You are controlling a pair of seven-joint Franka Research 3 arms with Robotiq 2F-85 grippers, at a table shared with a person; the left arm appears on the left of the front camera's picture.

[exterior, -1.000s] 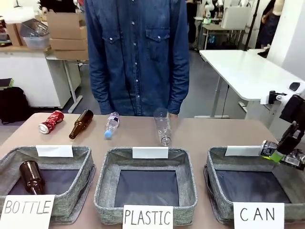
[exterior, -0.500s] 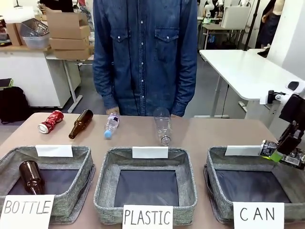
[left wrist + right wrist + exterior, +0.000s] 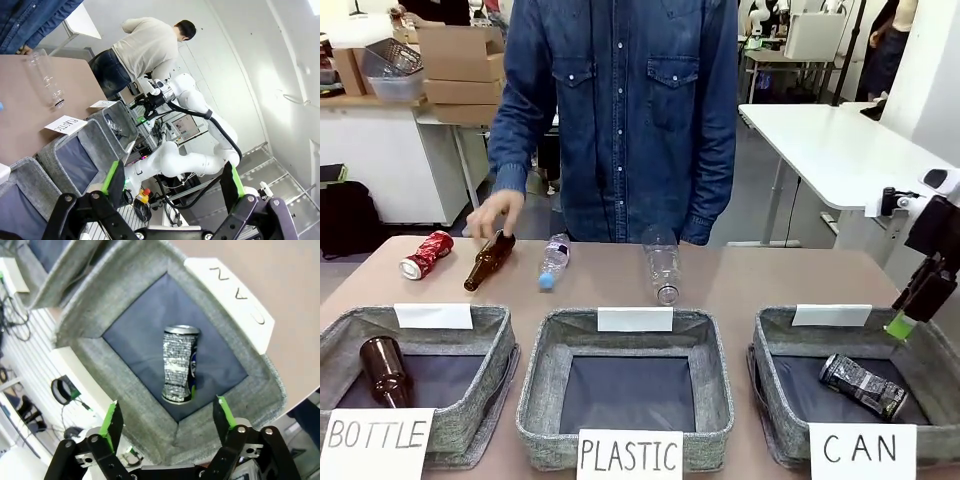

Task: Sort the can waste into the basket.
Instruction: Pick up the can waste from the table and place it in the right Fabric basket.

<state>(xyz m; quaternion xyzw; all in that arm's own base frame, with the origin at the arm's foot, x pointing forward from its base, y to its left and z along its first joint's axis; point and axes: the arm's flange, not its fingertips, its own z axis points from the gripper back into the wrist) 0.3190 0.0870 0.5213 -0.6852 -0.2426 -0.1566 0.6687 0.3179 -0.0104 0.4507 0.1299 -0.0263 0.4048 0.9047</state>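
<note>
The dark crushed can (image 3: 863, 385) with a silver-black pattern lies on its side on the dark bottom of the grey basket (image 3: 775, 335) marked "CAN". In the right wrist view the same can (image 3: 179, 365) sits directly below my right gripper (image 3: 167, 422), which is open and holds nothing. From the front, my right gripper (image 3: 908, 318) hangs over the basket's far right rim. The red crushed can (image 3: 427, 254) lies at the table's far left. My left gripper (image 3: 172, 182) is open and empty, held off to the side of the baskets.
A person's hand (image 3: 492, 213) rests on a brown bottle (image 3: 489, 261) beside the red can. Two clear plastic bottles (image 3: 553, 262) (image 3: 663, 265) lie mid-table. The "PLASTIC" basket (image 3: 625, 335) is in the middle; the "BOTTLE" basket (image 3: 470, 330) holds a brown bottle (image 3: 386, 370).
My right gripper opened and the dark can dropped from it into the CAN basket. The person's hand came forward onto the brown bottle on the table.
</note>
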